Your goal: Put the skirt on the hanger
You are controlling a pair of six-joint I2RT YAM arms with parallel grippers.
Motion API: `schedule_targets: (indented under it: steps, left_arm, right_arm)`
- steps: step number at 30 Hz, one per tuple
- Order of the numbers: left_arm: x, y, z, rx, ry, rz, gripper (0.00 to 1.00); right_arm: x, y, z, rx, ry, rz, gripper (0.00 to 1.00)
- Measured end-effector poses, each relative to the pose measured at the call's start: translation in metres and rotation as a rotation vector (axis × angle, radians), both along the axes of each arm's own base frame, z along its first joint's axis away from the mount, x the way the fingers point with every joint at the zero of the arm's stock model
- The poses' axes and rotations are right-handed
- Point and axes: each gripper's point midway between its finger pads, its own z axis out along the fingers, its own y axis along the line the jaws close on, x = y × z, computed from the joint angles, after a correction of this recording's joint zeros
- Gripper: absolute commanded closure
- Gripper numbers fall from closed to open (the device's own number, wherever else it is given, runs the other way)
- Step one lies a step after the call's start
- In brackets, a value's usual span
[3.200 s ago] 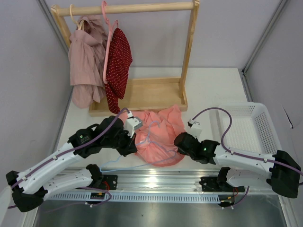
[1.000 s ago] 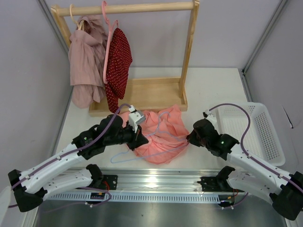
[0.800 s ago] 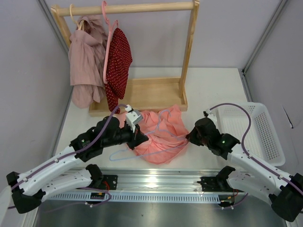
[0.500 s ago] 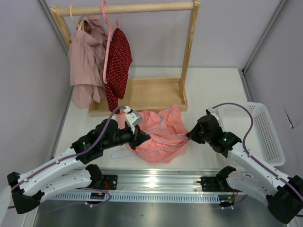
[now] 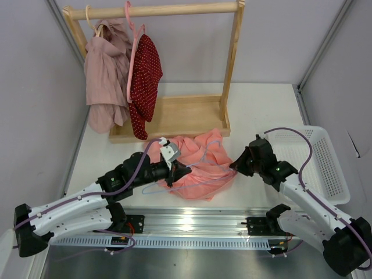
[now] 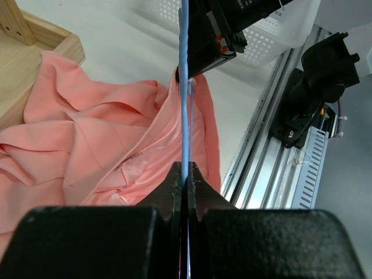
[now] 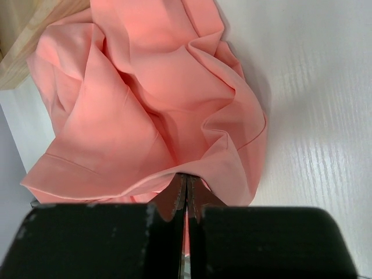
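Note:
The salmon-pink skirt [image 5: 200, 160] lies crumpled on the table in front of the rack base; it also shows in the left wrist view [image 6: 99, 145] and the right wrist view [image 7: 145, 99]. The light-blue wire hanger [image 5: 204, 152] lies across and partly inside the skirt. My left gripper [image 5: 179, 170] is shut on the hanger wire [image 6: 185, 81] above the skirt. My right gripper [image 5: 235, 165] is shut on the skirt's right hem [image 7: 232, 157], holding it slightly lifted.
A wooden rack [image 5: 174, 113] stands at the back with a mauve-pink garment [image 5: 104, 75] and a red dotted garment [image 5: 144, 78] on a pink hanger. A white basket [image 5: 328, 168] sits at the right. A metal rail [image 5: 192, 224] runs along the near edge.
Both grippers have moved right and slightly back, carrying the hanger and the skirt's hem. The skirt has shifted right and bunched up; the hanger wire now reaches farther into it.

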Motion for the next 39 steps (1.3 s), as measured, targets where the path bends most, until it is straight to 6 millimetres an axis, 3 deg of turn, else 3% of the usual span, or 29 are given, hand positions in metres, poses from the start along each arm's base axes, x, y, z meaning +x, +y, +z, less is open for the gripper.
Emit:
schedule_targets:
  steps: [9,14,30,39]
  left_arm:
    - [0.012,-0.002,-0.004,-0.015,-0.04,0.067,1.0]
    - [0.02,-0.003,-0.011,0.0,-0.052,0.121,1.0]
    - [0.038,0.009,-0.027,0.012,-0.092,0.258,1.0]
    - [0.044,0.012,-0.032,0.017,-0.1,0.296,1.0]
  right_arm:
    - [0.002,-0.004,-0.002,0.005,0.008,-0.01,0.91]
    - [0.003,-0.006,-0.003,-0.003,0.004,-0.012,0.78]
    - [0.005,-0.015,-0.004,-0.042,-0.013,-0.036,0.72]
    - [0.004,-0.023,0.0,-0.063,-0.034,-0.058,0.63]
